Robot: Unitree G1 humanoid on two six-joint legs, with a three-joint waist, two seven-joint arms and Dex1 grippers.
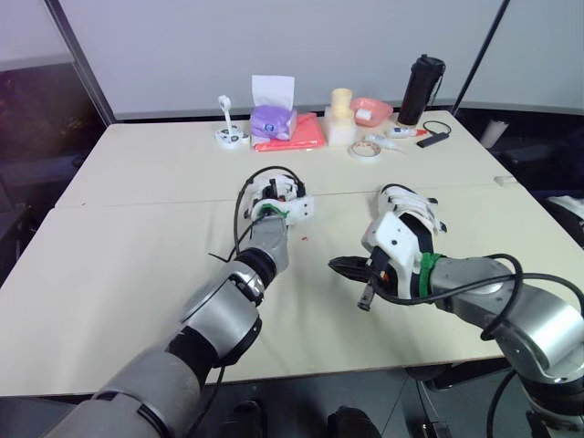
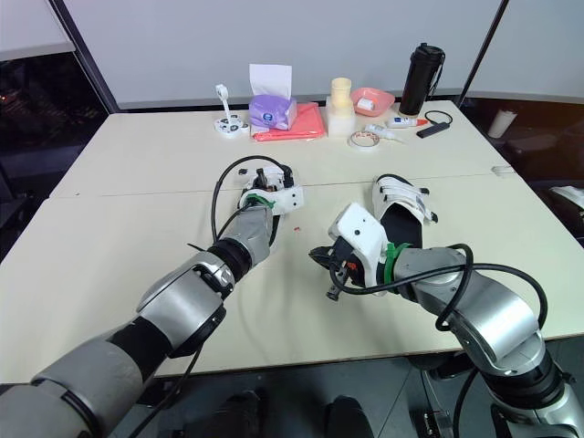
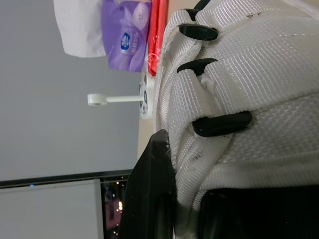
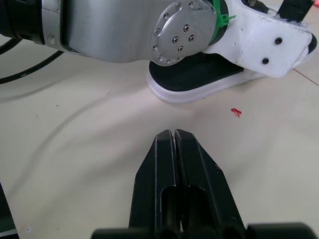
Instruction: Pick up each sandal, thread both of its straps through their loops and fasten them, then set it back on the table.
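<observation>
Left gripper [image 1: 276, 193] down on first sandal [image 4: 197, 82] near table [image 2: 119, 173] centre, close against its white straps [image 3: 249, 74]; grip state cannot be told. Right gripper [image 4: 173, 135] pressed together, empty, low over the tabletop, pointing at that sandal. Second sandal [image 2: 401, 208] lies flat just beyond the right wrist

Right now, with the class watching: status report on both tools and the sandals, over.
Status: left tool on first sandal straps; right tool shut, empty, over table; second sandal flat beside right arm; nothing in the way.
</observation>
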